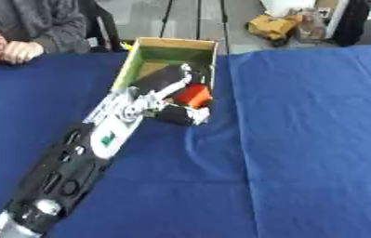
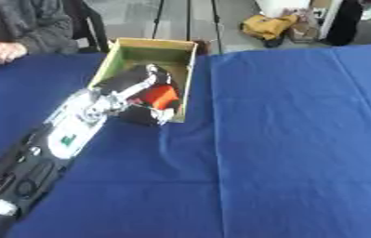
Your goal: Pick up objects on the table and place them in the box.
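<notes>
Left hand (image 1: 175,91) over the near end of the box (image 1: 154,47), fingers curled round a small orange object (image 1: 193,95), seemingly light and rigid, best held across its sides, above the box's open interior.

The left arm (image 1: 66,172) is mostly black, with a silver joint near its base. A white panel bearing a small green mark (image 1: 107,138) sits before the silver-and-black left hand (image 1: 168,93).
</notes>
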You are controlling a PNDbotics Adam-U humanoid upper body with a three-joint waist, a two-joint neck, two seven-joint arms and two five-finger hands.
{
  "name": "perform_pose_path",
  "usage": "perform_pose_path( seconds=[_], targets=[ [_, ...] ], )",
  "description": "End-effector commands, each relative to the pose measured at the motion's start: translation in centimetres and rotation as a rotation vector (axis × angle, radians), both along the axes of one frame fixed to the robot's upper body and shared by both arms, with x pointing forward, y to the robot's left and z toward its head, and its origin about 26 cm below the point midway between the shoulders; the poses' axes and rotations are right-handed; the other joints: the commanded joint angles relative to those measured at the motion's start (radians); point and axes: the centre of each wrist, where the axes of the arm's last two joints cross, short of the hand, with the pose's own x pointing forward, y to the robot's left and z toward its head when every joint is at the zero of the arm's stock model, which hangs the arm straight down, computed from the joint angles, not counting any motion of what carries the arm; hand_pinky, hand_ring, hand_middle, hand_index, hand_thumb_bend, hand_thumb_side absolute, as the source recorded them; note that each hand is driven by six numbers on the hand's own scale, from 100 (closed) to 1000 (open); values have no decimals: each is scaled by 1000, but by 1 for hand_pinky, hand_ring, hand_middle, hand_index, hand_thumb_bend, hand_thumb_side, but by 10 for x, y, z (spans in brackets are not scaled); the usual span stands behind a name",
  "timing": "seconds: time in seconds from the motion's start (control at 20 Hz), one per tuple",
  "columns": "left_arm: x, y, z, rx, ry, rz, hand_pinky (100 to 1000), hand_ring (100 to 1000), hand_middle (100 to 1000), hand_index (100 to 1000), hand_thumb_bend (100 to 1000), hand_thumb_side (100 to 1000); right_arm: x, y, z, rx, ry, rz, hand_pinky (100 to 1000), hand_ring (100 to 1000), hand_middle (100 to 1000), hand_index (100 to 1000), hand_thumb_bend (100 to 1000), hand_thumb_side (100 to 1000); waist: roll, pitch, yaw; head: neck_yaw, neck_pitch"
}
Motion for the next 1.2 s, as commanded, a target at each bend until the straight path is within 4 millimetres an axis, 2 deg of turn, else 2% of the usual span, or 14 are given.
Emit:
perform_pose_path(
  seconds=[0.05,0.15,0.35,0.45,0.55,0.6,0.65,0.8,0.85,0.9,0.95,1.05,1.15,1.2],
  targets=[
    [10,23,25,1,-94,120,100,354,538,677,100,384,0,2,10,-27,-23,16,548,849,561,498,100,649,-7,-13,-5,6,-17],
    [23,38,19,10,-122,248,100,382,545,685,100,366,1,3,10,-26,-18,24,548,850,561,497,100,651,-7,-15,-12,12,-23],
    [49,65,-13,33,-129,480,100,399,551,689,100,348,4,7,10,-32,-10,53,548,852,561,496,100,654,-3,-16,-35,29,-35],
    [57,77,-26,33,-140,559,100,444,565,701,100,317,6,9,11,-36,-6,67,548,854,560,495,100,658,2,-14,-49,38,-42],
    [62,86,-35,31,-156,622,193,513,601,743,100,146,7,11,11,-42,-1,80,548,856,560,494,100,659,8,-12,-63,45,-48],
    [63,89,-38,33,-166,643,301,564,624,768,100,100,8,12,11,-45,0,86,548,857,560,494,100,661,10,-10,-68,48,-51],
    [65,91,-41,37,-179,660,412,602,644,778,222,174,8,13,11,-48,1,90,548,857,560,494,100,662,12,-9,-73,49,-53],
    [66,94,-43,52,-242,679,654,736,716,798,717,537,9,15,11,-54,6,101,549,858,559,493,100,661,14,-6,-79,53,-55],
    [66,94,-43,54,-268,680,718,775,744,809,789,623,10,15,11,-55,7,103,549,859,560,494,100,663,15,-6,-80,54,-56],
    [66,94,-43,56,-288,680,764,801,763,816,828,685,10,15,11,-55,7,104,549,858,559,494,100,663,15,-6,-80,53,-56],
    [66,94,-43,57,-303,679,803,820,777,821,809,755,10,16,11,-55,7,105,549,859,560,494,100,663,15,-6,-79,53,-57],
    [65,93,-42,45,-325,678,840,847,801,837,825,808,10,16,11,-55,8,106,549,859,559,494,100,663,14,-5,-76,52,-58],
    [65,93,-42,24,-344,674,866,873,827,856,782,868,10,16,10,-55,10,106,550,859,559,493,100,663,12,-5,-73,51,-58],
    [64,93,-42,14,-350,671,866,873,827,856,782,868,10,16,10,-56,10,106,550,859,559,493,100,663,12,-4,-72,50,-58]
  ],
)
